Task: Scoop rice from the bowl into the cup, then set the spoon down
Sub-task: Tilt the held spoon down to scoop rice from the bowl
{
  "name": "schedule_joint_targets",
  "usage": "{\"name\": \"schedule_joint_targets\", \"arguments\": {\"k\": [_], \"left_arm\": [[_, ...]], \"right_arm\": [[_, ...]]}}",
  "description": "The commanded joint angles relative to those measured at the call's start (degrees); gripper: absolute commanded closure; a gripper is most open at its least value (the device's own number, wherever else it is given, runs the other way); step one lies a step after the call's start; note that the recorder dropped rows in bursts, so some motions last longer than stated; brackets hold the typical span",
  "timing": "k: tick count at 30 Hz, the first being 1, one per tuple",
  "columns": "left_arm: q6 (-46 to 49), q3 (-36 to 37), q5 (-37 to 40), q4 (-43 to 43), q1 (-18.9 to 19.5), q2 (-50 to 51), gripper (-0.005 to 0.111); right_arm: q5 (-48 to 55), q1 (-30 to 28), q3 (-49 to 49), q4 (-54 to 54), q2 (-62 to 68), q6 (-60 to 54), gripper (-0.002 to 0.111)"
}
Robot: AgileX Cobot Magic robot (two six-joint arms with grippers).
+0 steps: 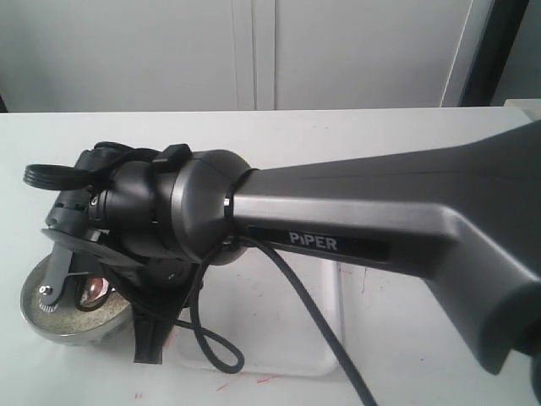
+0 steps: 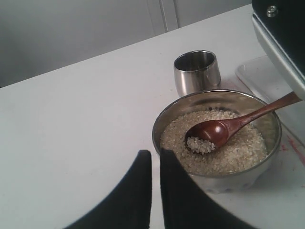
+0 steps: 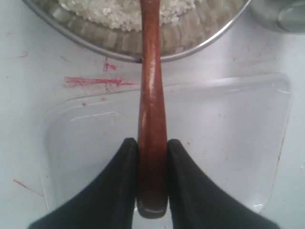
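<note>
Right pincer [image 3: 152, 143] is clenched on the spoon [image 3: 151, 95], its two dark fingers pressing either side of the handle close to its end. Its arm [image 1: 380, 220], grey and marked PIPER, fills the exterior view from the right edge across to the left, with a black cable [image 1: 313, 313] looping beneath it at lower centre. Under everything lies the white table [image 2: 71, 133]. A clear plastic tray [image 3: 228, 143] sits on it below the held handle, showing at the lower centre of the exterior view. The bowl [image 2: 228, 179] stands just beside the tray, at the lower left of the exterior view, half hidden by the arm's wrist. The cup [image 2: 197, 71] stands upright just beside the bowl; whether they touch I cannot tell. The left pincer [image 2: 155, 153] hangs near the bowl with its fingers drawn almost together on nothing. From the bowl's rim the spoon slants down so that its scoop rests in the rice [image 2: 238, 148], a small clump of grains lying in the scoop. Red marks [image 3: 95, 82] streak the table between bowl and tray.
</note>
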Motion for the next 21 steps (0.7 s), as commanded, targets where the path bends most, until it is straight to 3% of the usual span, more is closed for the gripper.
{"name": "schedule_joint_targets", "arguments": {"k": [1, 21], "left_arm": [[-0.3, -0.2, -0.3, -0.5, 0.1, 0.0, 0.092], [-0.3, -0.2, -0.3, -0.5, 0.1, 0.0, 0.092]], "right_arm": [[1.0, -0.2, -0.2, 2.3, -0.6, 1.0, 0.105], [0.7, -2.7, -0.2, 12.4, -3.3, 1.0, 0.105]]}}
